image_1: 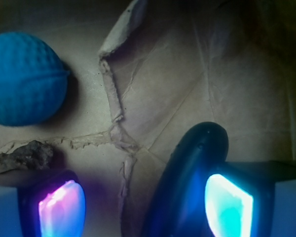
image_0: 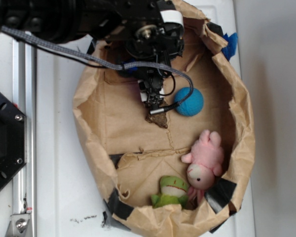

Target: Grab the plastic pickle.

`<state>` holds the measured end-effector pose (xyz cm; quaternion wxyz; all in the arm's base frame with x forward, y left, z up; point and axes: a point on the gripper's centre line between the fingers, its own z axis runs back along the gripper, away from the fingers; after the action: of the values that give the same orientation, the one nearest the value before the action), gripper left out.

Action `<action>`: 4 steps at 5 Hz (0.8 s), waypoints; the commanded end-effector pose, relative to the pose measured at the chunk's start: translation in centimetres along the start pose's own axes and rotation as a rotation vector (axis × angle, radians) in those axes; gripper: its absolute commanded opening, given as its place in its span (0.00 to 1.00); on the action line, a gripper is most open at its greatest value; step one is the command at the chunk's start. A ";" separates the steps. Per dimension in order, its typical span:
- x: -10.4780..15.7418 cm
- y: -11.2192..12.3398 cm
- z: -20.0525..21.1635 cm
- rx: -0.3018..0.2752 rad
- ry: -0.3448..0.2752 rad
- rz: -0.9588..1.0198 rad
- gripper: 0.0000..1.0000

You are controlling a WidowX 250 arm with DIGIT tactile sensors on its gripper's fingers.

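Note:
The plastic pickle (image_1: 187, 182) shows in the wrist view as a dark, glossy, curved shape. It lies on the brown paper between my fingers, its side against the right pad (image_1: 228, 205). A wide gap of paper separates it from the left pad (image_1: 61, 210). My gripper (image_1: 145, 207) is open. In the exterior view the gripper (image_0: 155, 106) reaches down into the paper bag, and the arm hides the pickle there.
A blue ball (image_0: 189, 101) lies right of the gripper, and a brown lumpy piece (image_0: 158, 119) sits just below it. A pink plush (image_0: 204, 160) and a green frog (image_0: 171, 191) rest at the near end. The crumpled bag wall (image_0: 241, 123) rings everything.

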<state>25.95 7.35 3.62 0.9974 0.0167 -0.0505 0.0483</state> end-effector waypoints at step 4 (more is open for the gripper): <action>-0.5 -0.6 4.4 -0.047 0.011 -0.017 1.00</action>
<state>24.19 5.84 6.58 0.9993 -0.0131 -0.0206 0.0291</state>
